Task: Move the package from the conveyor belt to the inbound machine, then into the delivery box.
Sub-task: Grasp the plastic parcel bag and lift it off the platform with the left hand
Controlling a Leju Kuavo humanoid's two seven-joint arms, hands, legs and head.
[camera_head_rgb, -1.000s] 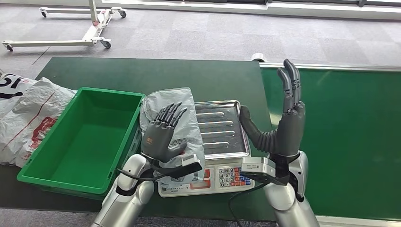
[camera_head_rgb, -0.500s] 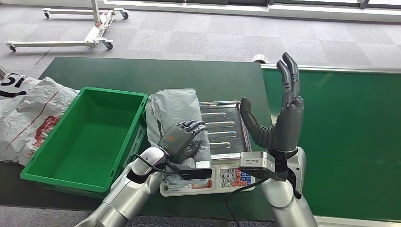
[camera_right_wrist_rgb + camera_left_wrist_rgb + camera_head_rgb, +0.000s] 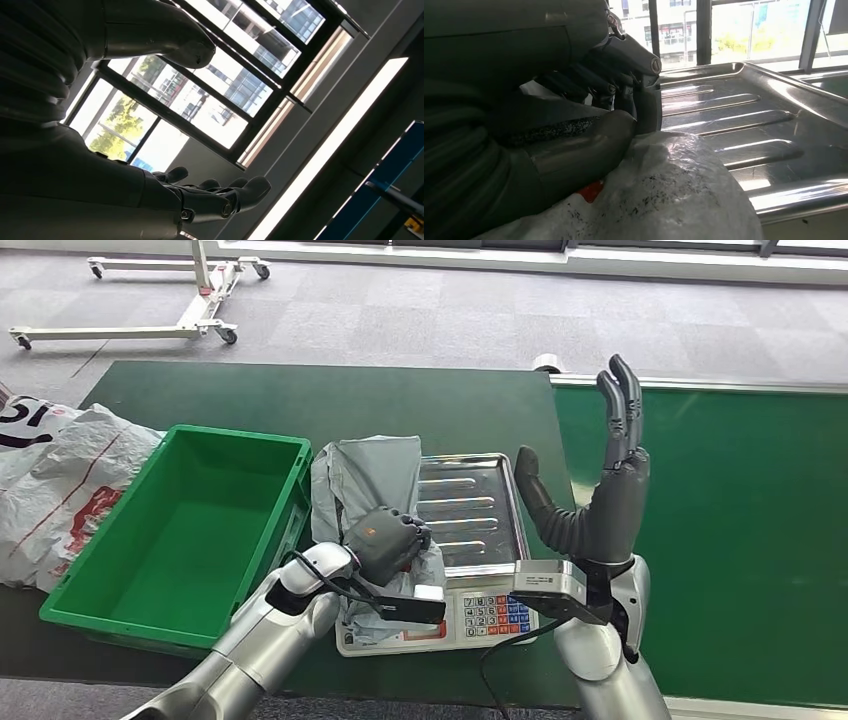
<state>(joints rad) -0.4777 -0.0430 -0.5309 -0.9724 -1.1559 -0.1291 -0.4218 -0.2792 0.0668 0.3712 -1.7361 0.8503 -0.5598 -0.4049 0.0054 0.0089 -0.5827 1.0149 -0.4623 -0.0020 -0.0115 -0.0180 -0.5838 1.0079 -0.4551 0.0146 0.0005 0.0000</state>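
A grey plastic package (image 3: 365, 475) lies crumpled over the left side of the steel tray (image 3: 475, 505) of the scale, the inbound machine. My left hand (image 3: 388, 540) sits on its near end with fingers curled in, gripping the plastic. In the left wrist view the thumb and fingers (image 3: 624, 75) pinch the package (image 3: 664, 195) next to the ribbed tray (image 3: 744, 115). My right hand (image 3: 600, 495) stands upright and open just right of the tray, holding nothing. The right wrist view shows this hand (image 3: 100, 165) spread against windows and ceiling.
An empty green delivery box (image 3: 180, 525) stands left of the scale, touching the package's edge. The scale's keypad (image 3: 495, 612) faces me. The green conveyor belt (image 3: 720, 530) runs on the right. White printed bags (image 3: 60, 480) lie at far left. A wheeled white frame (image 3: 150, 300) stands on the floor beyond.
My left hand's fingers went from spread flat on the package to curled tight into it, and the package has bunched up. The right hand stays raised and barely shifts.
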